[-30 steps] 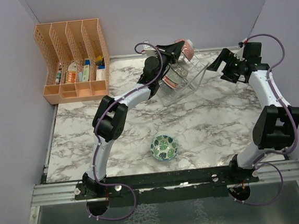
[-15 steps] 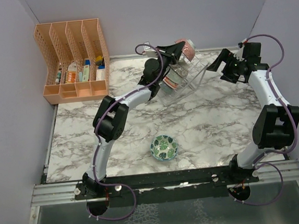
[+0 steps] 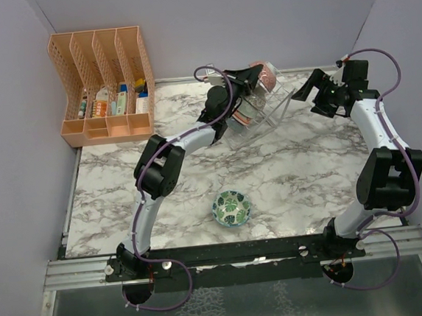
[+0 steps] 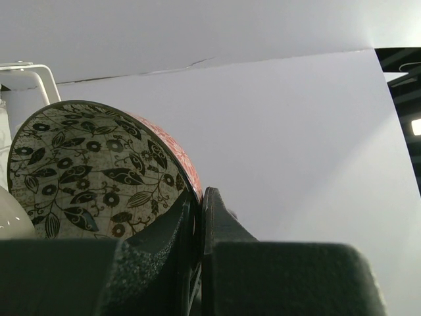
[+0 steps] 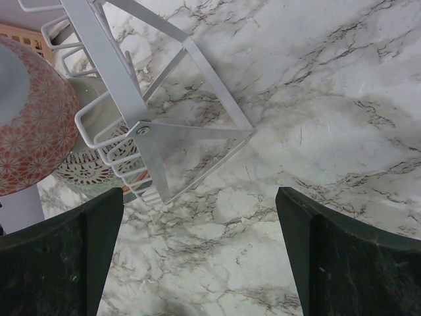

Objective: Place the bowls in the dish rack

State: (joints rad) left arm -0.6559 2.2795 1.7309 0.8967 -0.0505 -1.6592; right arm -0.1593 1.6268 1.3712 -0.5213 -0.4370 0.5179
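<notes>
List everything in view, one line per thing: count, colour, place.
dish rack: one, white wire, back centre of the table
red bowl: one, red outside, pale leaf-patterned inside, at the dish rack's far end, gripped by its rim
lattice bowl: one, brown-grey with white lattice, in the dish rack
teal bowl: one, teal-green, on the table near the front, apart from the dish rack
organizer: one, orange, back left corner, small items inside
table: one, white-grey marble
left tool: one, black, shut on the red bowl's rim
right tool: one, black, open, at the dish rack's right end, holding nothing
</notes>
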